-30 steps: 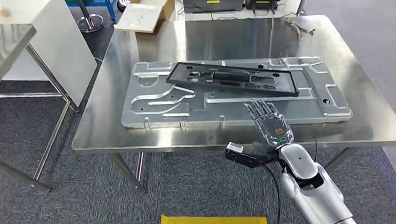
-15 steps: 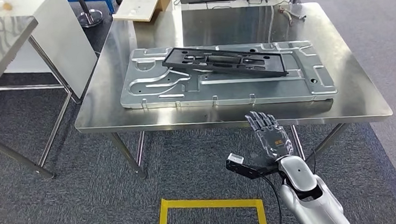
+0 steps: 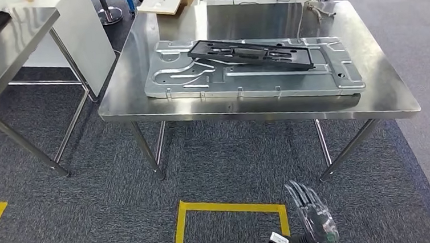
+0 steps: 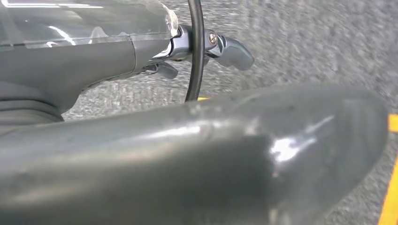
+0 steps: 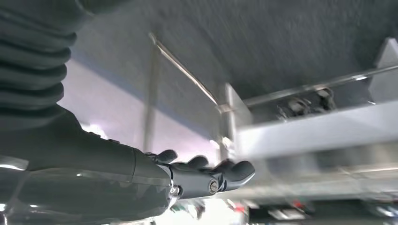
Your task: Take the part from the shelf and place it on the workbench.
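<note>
Already the black part (image 3: 252,54) lies flat on the metal plate (image 3: 335,79) on the desk (image 3: 371,102); it looks stiff, light, best held by its long edges. The right hand (image 3: 314,217) hangs empty, fingers extended.

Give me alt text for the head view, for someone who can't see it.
A black frame part lies on a grey metal plate on a steel workbench, seen from above. The robot's right hand, fingers apart and holding nothing, hangs low over grey carpet beside yellow floor tape.
</note>
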You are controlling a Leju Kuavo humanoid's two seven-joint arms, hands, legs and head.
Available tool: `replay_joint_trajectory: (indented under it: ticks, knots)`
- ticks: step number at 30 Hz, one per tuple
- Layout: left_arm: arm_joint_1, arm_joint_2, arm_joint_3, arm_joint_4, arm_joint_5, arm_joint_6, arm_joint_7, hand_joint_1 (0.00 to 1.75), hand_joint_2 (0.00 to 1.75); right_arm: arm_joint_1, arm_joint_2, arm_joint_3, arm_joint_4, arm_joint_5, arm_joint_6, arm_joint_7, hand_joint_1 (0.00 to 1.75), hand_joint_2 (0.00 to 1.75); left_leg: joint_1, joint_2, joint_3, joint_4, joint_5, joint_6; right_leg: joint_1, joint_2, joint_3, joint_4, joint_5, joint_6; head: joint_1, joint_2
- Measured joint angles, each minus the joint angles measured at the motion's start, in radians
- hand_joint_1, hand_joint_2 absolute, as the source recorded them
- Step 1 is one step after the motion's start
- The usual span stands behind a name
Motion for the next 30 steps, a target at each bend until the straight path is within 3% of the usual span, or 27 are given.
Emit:
replay_joint_trajectory:
  ticks: [1, 4, 5, 6, 7, 8, 9, 10, 12, 14, 19, 20, 23, 24, 26, 28, 29, 30]
  knots:
    - [0.002, -0.003, 0.008, 0.000, 0.002, 0.004, 0.000, 0.00, 0.00, 0.018, 0.007, -0.034, 0.033, -0.028, -0.013, -0.049, 0.00, 0.00, 0.001, 0.003, -0.013, -0.002, 0.014, 0.010, -0.001, 0.006, -0.009, 0.020, -0.034, 0.004, 0.000, 0.000]
    - [0.003, -0.011, 0.034, 0.000, -0.001, 0.015, -0.001, 0.00, 0.00, 0.036, 0.057, -0.228, 0.187, -0.073, -0.029, -0.243, 0.00, 0.00, -0.002, 0.006, -0.062, -0.002, 0.055, 0.026, -0.005, 0.019, -0.041, 0.172, -0.194, 0.011, 0.000, 0.000]
    - [0.004, -0.013, 0.043, 0.000, -0.004, 0.018, -0.001, 0.00, 0.00, 0.030, 0.077, -0.307, 0.241, -0.069, -0.028, -0.293, 0.00, 0.00, -0.004, 0.006, -0.080, 0.000, 0.068, 0.026, -0.005, 0.019, -0.043, 0.226, -0.214, 0.012, 0.000, 0.000]
    - [0.005, -0.014, 0.052, 0.000, -0.007, 0.019, -0.002, 0.00, 0.00, 0.022, 0.098, -0.388, 0.295, -0.058, -0.027, -0.329, 0.00, 0.00, -0.006, 0.006, -0.099, 0.003, 0.081, 0.025, -0.005, 0.020, -0.037, 0.262, -0.204, 0.012, 0.000, 0.000]
    - [0.006, -0.016, 0.060, 0.000, -0.011, 0.019, -0.002, 0.00, 0.00, 0.012, 0.115, -0.461, 0.346, -0.042, -0.028, -0.348, 0.00, 0.00, -0.008, 0.006, -0.119, 0.008, 0.093, 0.024, -0.005, 0.020, -0.017, 0.271, -0.175, 0.011, 0.000, 0.000]
    - [0.006, -0.017, 0.068, 0.000, -0.014, 0.020, -0.003, 0.00, 0.00, 0.001, 0.129, -0.528, 0.396, -0.024, -0.031, -0.356, 0.00, 0.00, -0.009, 0.006, -0.139, 0.013, 0.104, 0.022, -0.005, 0.020, 0.019, 0.249, -0.142, 0.008, 0.000, 0.000]
    - [0.005, -0.018, 0.075, 0.000, -0.018, 0.021, -0.004, 0.00, 0.00, -0.014, 0.142, -0.596, 0.448, -0.004, -0.036, -0.357, 0.00, 0.00, -0.010, 0.007, -0.156, 0.019, 0.114, 0.019, -0.004, 0.020, 0.072, 0.196, -0.128, 0.002, 0.000, 0.000]
    - [0.004, -0.019, 0.082, 0.000, -0.023, 0.021, -0.005, 0.00, 0.00, -0.030, 0.153, -0.659, 0.501, 0.016, -0.041, -0.352, 0.00, 0.00, -0.012, 0.007, -0.168, 0.026, 0.123, 0.016, -0.001, 0.020, 0.135, 0.118, -0.135, -0.003, 0.000, 0.000]
    - [0.003, -0.021, 0.095, 0.000, -0.031, 0.019, -0.007, 0.00, 0.00, -0.067, 0.174, -0.776, 0.602, 0.044, -0.049, -0.329, 0.00, 0.00, -0.014, 0.009, -0.182, 0.034, 0.140, 0.005, 0.005, 0.021, 0.230, -0.017, -0.180, -0.012, 0.000, 0.000]
    - [0.001, -0.022, 0.103, 0.000, -0.037, 0.018, -0.009, 0.00, 0.00, -0.089, 0.188, -0.852, 0.670, 0.053, -0.049, -0.310, 0.00, 0.00, -0.014, 0.011, -0.187, 0.035, 0.152, -0.002, 0.008, 0.023, 0.249, -0.058, -0.198, -0.014, 0.000, 0.000]
    - [0.002, -0.022, 0.108, 0.000, -0.041, 0.017, -0.010, 0.00, 0.00, -0.100, 0.195, -0.897, 0.714, 0.048, -0.036, -0.291, 0.00, 0.00, -0.013, 0.011, -0.191, 0.033, 0.161, -0.007, 0.008, 0.023, 0.242, -0.059, -0.190, -0.019, 0.000, 0.000]
    - [0.005, -0.023, 0.113, 0.000, -0.047, 0.015, -0.010, 0.00, 0.00, -0.114, 0.197, -0.950, 0.769, 0.044, -0.010, -0.248, 0.00, 0.00, -0.011, 0.009, -0.201, 0.065, 0.118, -0.015, 0.007, 0.018, 0.227, -0.060, -0.174, -0.027, 0.000, 0.000]
    - [0.009, -0.024, 0.130, 0.000, -0.074, 0.010, -0.012, 0.00, 0.00, -0.168, 0.200, -1.146, 0.990, 0.035, 0.127, -0.020, 0.00, 0.00, -0.002, 0.002, -0.228, 0.277, -0.046, -0.045, 0.004, -0.005, 0.146, -0.053, -0.109, -0.049, 0.000, 0.000]
    - [0.007, -0.024, 0.132, 0.000, -0.081, 0.009, -0.013, 0.00, 0.00, -0.178, 0.200, -1.180, 1.032, 0.035, 0.165, 0.042, 0.00, 0.00, 0.000, 0.003, -0.212, 0.308, -0.035, -0.049, 0.004, -0.013, 0.122, -0.046, -0.096, -0.048, 0.000, 0.000]
    - [0.004, -0.024, 0.134, 0.000, -0.089, 0.009, -0.014, 0.00, 0.00, -0.192, 0.200, -1.227, 1.080, 0.031, 0.210, 0.122, 0.00, 0.00, 0.001, 0.015, -0.130, 0.241, 0.021, -0.050, 0.003, -0.028, 0.085, -0.028, -0.080, -0.043, 0.000, 0.000]
    - [-0.004, -0.024, 0.135, 0.000, -0.094, 0.009, -0.015, 0.00, 0.00, -0.200, 0.201, -1.262, 1.114, 0.027, 0.231, 0.166, 0.00, 0.00, -0.003, 0.040, -0.019, 0.094, 0.010, -0.041, 0.005, -0.046, 0.060, -0.010, -0.068, -0.035, 0.000, 0.000]
    - [-0.008, -0.023, 0.136, -0.001, -0.096, 0.009, -0.016, 0.00, 0.00, -0.203, 0.201, -1.274, 1.127, 0.025, 0.236, 0.176, 0.00, 0.00, -0.007, 0.048, 0.018, 0.033, -0.010, -0.034, 0.006, -0.057, 0.052, -0.005, -0.060, -0.029, 0.000, 0.000]
    - [-0.010, -0.023, 0.137, -0.001, -0.097, 0.009, -0.016, 0.00, 0.00, -0.206, 0.202, -1.284, 1.137, 0.022, 0.241, 0.182, 0.00, 0.00, -0.011, 0.047, 0.033, -0.004, -0.023, -0.024, 0.006, -0.068, 0.047, -0.004, -0.051, -0.024, 0.000, 0.000]
